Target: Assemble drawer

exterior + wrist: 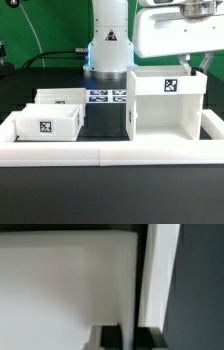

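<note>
Behind shell (168, 105) top edge, tool (187, 62) half hidden; grip unclear.

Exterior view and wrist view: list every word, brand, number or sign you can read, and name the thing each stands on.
No words, brands or numbers can be read in either view.
Square black-and-white tag, a pattern not text: on the large shell.
Same kind of tag: on the front small tray.
Several tags: on the marker board, too small to make out.
Wrist view: no markings.
</note>
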Motion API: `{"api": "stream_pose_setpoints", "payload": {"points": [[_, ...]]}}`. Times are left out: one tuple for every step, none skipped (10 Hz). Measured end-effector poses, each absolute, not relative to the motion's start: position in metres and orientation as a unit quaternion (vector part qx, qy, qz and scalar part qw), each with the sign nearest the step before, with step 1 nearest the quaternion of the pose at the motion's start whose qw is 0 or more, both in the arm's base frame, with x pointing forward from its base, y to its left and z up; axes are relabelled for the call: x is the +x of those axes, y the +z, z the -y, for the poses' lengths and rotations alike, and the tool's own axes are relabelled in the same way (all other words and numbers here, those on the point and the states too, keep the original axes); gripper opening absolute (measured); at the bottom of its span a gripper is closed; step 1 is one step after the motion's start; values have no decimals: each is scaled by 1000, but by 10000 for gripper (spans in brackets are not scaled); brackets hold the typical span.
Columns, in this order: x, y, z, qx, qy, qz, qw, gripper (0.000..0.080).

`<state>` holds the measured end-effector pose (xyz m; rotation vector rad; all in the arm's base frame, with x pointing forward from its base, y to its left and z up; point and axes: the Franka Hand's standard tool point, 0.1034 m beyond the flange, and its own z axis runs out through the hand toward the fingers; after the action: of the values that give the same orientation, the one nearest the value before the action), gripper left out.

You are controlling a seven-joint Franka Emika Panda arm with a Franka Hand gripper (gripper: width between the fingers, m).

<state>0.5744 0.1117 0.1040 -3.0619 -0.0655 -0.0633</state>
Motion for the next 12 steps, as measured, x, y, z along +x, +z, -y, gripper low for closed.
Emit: {"api": "stream_pose_setpoints", "payload": {"points": [[579, 104, -113, -999, -24, 22, 40, 38], [579, 105, -113, -999, -24, 20, 40, 38], [579, 105, -113, -999, -24, 18, 40, 38], [580, 106, -113, -999, -24, 16, 40, 38], [580, 106, -114, -999, -23, -10, 42, 38], [580, 106, -115, -998, -23, -36, 45, 38], [580, 106, -116, -997, -22, -52, 46, 38], [580, 107, -117, -995, -21, -88, 48, 38], [581, 106, -116, -991, -22, -124, 50, 38], [583, 104, -112, -984, -27, -168, 52, 38], [586, 104, -108, -972, -23, -230, 54, 38], [587, 105, -108, -960, -14, -276, 51, 39]]}}
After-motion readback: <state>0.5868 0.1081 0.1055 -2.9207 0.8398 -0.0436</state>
